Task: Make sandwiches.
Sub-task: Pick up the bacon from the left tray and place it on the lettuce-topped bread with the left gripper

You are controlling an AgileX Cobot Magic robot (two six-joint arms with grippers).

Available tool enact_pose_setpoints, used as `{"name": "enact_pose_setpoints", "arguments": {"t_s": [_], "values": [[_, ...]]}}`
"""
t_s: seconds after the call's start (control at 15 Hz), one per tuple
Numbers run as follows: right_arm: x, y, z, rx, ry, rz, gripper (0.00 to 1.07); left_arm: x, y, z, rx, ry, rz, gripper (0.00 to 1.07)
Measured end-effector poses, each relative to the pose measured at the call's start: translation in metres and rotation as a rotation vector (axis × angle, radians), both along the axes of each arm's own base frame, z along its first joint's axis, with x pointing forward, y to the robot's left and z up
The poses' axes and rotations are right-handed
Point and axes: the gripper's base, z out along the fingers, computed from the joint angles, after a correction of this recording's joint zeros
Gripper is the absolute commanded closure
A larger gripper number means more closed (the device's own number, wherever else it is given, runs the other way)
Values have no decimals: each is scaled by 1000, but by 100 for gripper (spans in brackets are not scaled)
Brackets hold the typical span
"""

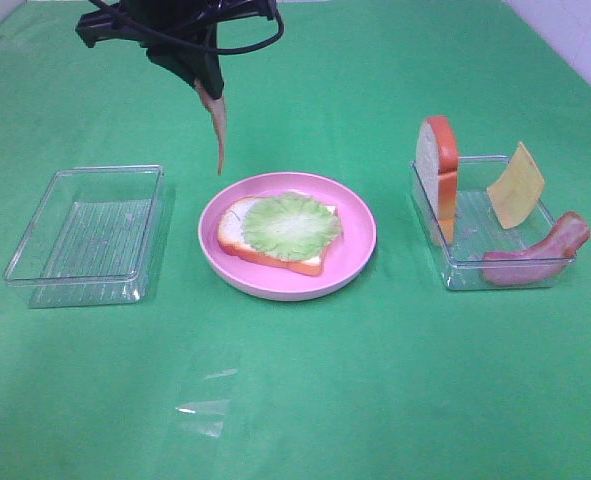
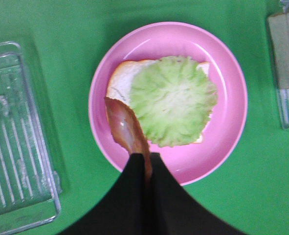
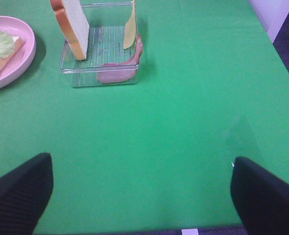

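Where the green cloth (image 1: 295, 400) ran furthest left, a clear ribbed tray (image 1: 95, 235) sat flat.

Just right of it and higher up, the left gripper (image 1: 205, 88) hung over the table. Its two black fingers (image 2: 134, 191) were pressed together on the top end of a bacon strip (image 1: 216, 130). The strip was pinched between the fingertips and dangled straight down from them. Its free end pointed at the left rear side of the pink plate (image 1: 353, 245). Seen from the left wrist camera, that end overlapped a corner of the bread on the plate. The tip hung clear and touched nothing.

On the plate, a bread slice (image 1: 233, 225) lay flat. A lettuce leaf (image 1: 293, 225) lay on top and covered most of it, leaving the left end of the bread showing.

Further right stood a second clear tray (image 1: 460, 275). An upright bread slice (image 1: 437, 160) stood on edge against its left wall. A cheese square (image 1: 516, 185) leaned at the back right. A second bacon strip (image 1: 540, 255) was draped over the front right corner.

The right gripper (image 3: 142, 196) showed only in its own wrist camera. Its fingers (image 3: 19, 191) stood wide apart, gripping nothing, with only cloth between them. The second tray lay well apart from it.
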Motion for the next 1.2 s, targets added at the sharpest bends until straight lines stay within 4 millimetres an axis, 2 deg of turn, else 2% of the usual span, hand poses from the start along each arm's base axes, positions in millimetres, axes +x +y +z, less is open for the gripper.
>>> {"name": "enact_pose_setpoints", "arguments": {"t_s": [0.07,0.2,0.27,0.47,0.67,0.73,0.8,0.87,0.93,1.2], "values": [[0,0,0,0,0,0,11,2,-9,2,-89,-22,-33,107],[0,0,0,0,0,0,11,4,-16,-3,-152,-17,-54,107],[0,0,0,0,0,0,11,7,-21,-12,-185,2,-67,107],[0,0,0,0,0,0,11,14,-39,-43,-302,93,-109,107],[0,0,0,0,0,0,11,23,-56,-84,-416,179,-144,107],[0,0,0,0,0,0,11,24,-58,-91,-432,193,-146,107],[0,0,0,0,0,0,11,27,-61,-107,-442,213,-150,107],[0,0,0,0,0,0,11,33,-57,-135,-417,251,-138,107],[0,0,0,0,0,0,11,38,-49,-142,-391,260,-116,107],[0,0,0,0,0,0,11,51,-17,-151,-271,260,-46,107]]}}
